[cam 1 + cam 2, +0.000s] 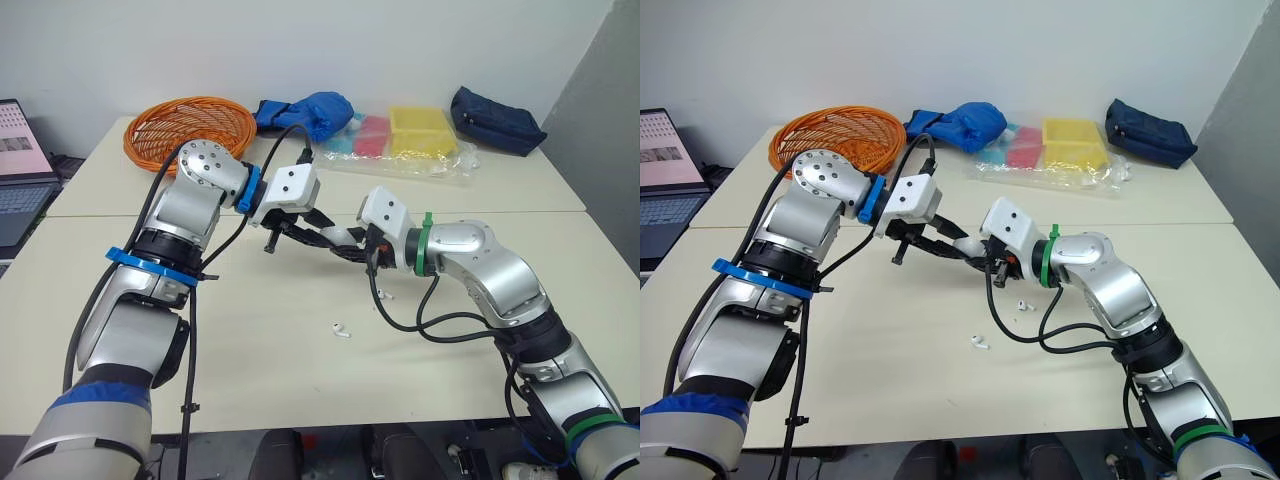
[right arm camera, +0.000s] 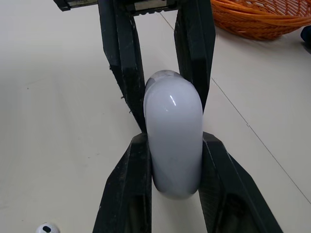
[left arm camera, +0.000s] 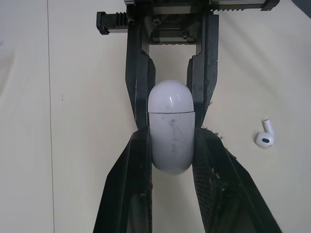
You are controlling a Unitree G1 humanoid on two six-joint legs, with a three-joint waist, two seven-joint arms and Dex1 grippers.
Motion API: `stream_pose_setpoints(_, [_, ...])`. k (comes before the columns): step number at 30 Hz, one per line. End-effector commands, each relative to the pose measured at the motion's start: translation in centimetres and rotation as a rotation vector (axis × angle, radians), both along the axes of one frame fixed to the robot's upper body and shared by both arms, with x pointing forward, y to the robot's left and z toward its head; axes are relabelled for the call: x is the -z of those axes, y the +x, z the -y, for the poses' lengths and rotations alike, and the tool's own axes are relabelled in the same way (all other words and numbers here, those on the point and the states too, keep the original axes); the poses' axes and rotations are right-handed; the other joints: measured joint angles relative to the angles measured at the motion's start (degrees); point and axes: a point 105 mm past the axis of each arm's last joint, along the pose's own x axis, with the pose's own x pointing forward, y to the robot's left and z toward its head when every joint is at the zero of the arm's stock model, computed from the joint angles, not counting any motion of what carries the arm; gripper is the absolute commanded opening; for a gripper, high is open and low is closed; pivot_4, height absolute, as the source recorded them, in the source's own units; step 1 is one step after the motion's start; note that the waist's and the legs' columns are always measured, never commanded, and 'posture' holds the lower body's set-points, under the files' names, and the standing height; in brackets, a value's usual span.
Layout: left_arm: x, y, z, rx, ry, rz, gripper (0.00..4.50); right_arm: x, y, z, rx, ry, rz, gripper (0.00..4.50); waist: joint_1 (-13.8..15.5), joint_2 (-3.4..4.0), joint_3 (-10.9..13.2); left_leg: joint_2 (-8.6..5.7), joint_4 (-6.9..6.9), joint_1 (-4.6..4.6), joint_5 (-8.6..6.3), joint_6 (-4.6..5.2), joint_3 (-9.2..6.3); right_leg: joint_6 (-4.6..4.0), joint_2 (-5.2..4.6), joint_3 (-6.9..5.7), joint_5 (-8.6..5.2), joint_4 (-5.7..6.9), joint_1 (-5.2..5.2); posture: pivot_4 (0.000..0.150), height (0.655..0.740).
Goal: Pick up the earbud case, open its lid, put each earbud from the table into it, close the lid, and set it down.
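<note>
The white earbud case [image 3: 171,128] hangs above the table between both grippers, its lid shut with the seam line showing. My left gripper [image 3: 171,145] is shut on the case's lower body, and my right gripper [image 2: 174,155] is shut on the same case [image 2: 173,141] from the opposite end. Both sets of fingers meet near the table's middle, around the case [image 1: 968,247]. One white earbud [image 1: 341,330] lies on the table nearer the front. A second earbud [image 1: 388,294] lies under my right forearm; an earbud [image 3: 265,137] also lies beside the case in the left wrist view.
An orange woven basket [image 1: 190,128] stands at the back left. A blue cloth bundle [image 1: 310,113], clear-wrapped coloured boxes [image 1: 410,140] and a navy pouch [image 1: 495,120] line the far table. A laptop [image 1: 20,170] sits off the left edge.
</note>
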Motion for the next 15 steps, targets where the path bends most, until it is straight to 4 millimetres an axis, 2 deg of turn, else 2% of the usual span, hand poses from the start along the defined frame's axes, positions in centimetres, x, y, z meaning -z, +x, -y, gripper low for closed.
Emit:
stream_pose_setpoints(1, [-1.6,0.0,0.2,-0.013,-0.065,0.029,0.74,-2.1,-0.3,0.1,-0.029,0.046,0.045,2.14,0.0,0.0,0.0,0.0,0.0,0.0,0.0,0.0,0.0,0.0,0.0,0.0,0.0,0.0,0.0,0.15,0.74])
stream_pose_setpoints(4, [-1.6,0.3,-0.4,-0.084,-0.151,-0.083,0.74,-2.7,-0.2,1.5,-0.016,0.064,0.062,3.26,0.0,0.0,0.0,0.0,0.02,0.0,0.0,0.0,0.0,0.0,0.0,0.0,0.0,0.0,0.01,0.15,0.74])
stream_pose_setpoints(7, [-0.8,0.7,-1.7,-0.196,-0.242,-0.228,0.74,-3.9,-0.9,2.8,-0.038,0.119,0.134,4.39,0.0,0.0,0.0,-0.01,0.01,0.0,0.0,0.0,0.0,0.01,-0.01,0.0,0.0,-0.01,0.02,0.15,0.74])
stream_pose_setpoints(10, [-0.5,0.5,-2.0,-0.237,-0.315,-0.312,0.74,-4.8,-1.2,3.1,-0.026,0.209,0.132,4.45,-0.2,0.0,0.0,0.0,-0.02,0.01,0.0,0.0,-0.01,0.01,0.0,0.0,0.0,0.0,0.01,0.15,0.74])
stream_pose_setpoints(15, [0.3,-0.4,-1.9,-0.31,-0.472,-0.493,0.74,-6.4,-1.2,3.6,0.008,0.252,0.136,4.45,0.0,0.0,0.0,0.01,0.02,0.01,0.01,0.0,-0.13,0.0,0.0,-0.07,0.0,0.08,0.03,0.15,0.74])
